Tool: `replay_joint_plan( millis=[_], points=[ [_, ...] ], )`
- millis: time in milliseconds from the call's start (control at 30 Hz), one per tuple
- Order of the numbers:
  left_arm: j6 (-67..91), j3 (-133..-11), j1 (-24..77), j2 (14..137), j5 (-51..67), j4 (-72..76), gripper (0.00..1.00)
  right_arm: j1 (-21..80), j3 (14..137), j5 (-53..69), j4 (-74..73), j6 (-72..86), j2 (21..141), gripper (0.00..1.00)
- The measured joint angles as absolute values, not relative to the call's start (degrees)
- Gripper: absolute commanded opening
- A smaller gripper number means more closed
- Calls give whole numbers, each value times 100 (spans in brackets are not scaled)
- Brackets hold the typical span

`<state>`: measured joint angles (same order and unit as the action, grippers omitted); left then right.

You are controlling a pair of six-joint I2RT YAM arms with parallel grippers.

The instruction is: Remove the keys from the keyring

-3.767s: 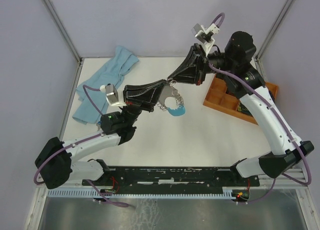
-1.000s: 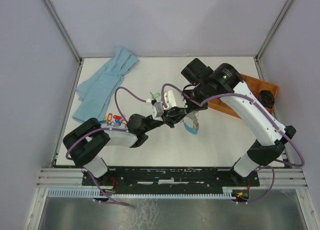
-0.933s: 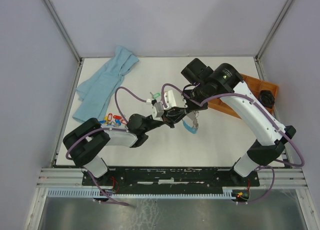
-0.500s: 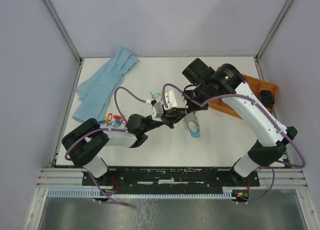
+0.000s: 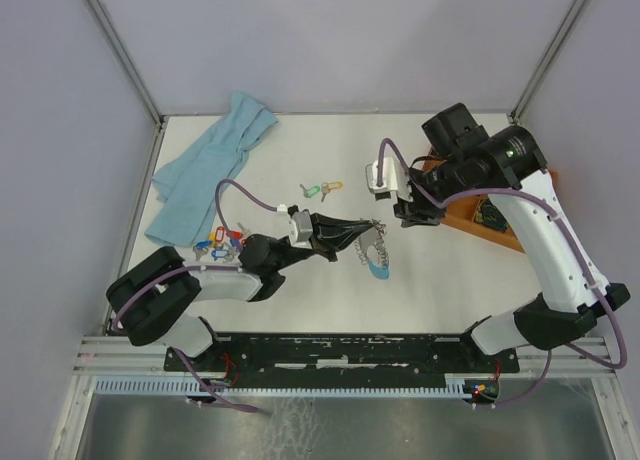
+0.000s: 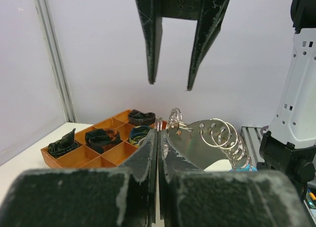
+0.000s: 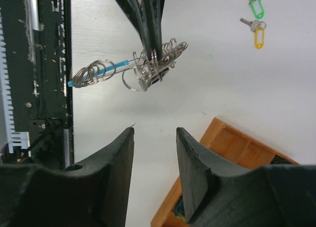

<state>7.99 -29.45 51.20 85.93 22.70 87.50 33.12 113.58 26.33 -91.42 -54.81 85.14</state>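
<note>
Holding what, the left fingers [image 5: 340, 230]? — Mara

Pressed flat together on the bunched end of the keyring [image 5: 372, 244]; the left wrist view shows no gap between them, only a silver plate and a fan of small rings sticking out past the tips. — Jon

And the rest of the loop? — Mara

It trails from those tips toward the near edge of the surface [image 5: 430, 290], ending in the light blue stretch [image 5: 378, 271]; I cannot tell whether that end rests on the surface or hangs just above it; only bare wire rings show on it, no keys. — Jon

Where does the right side stand? — Mara

The right fingers [image 5: 413, 212] are partly spread with nothing between them; they point at the bunch from the right, near it yet clearly apart; seen from the right wrist, the loop's long axis runs from side to side, the same way the two fingers are set apart. — Jon

So which arm goes for a ring? — Mara

The right, I would say; it is the only free one, and the bunch lies straight ahead of it; it likely needs to single out one ring standing clear of the cluster, otherwise it closes on the whole fan; the green- and yellow-tagged pair [image 5: 321, 190] lies loose farther back. — Jon
</note>
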Motion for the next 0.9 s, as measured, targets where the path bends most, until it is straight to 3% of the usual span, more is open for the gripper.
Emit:
replay_joint_plan(
  millis=[133,333,600,900],
  points=[
    [801,-2759,5085,8353,2353,8746,3,2939,10565,3238,-8849,-5553,7975,49],
    [803,-2567,5054,7933,2604,8713,3,2781,9421,4215,-7780,-5712,7334,39],
    [803,-2541,5048,7470,2821,8499,3,2724,9395,5015,-6912,-5808,7542,32],
    [803,-2515,5048,7365,2888,8239,3,2722,9192,5752,-6943,-6233,7605,31]
  ],
)
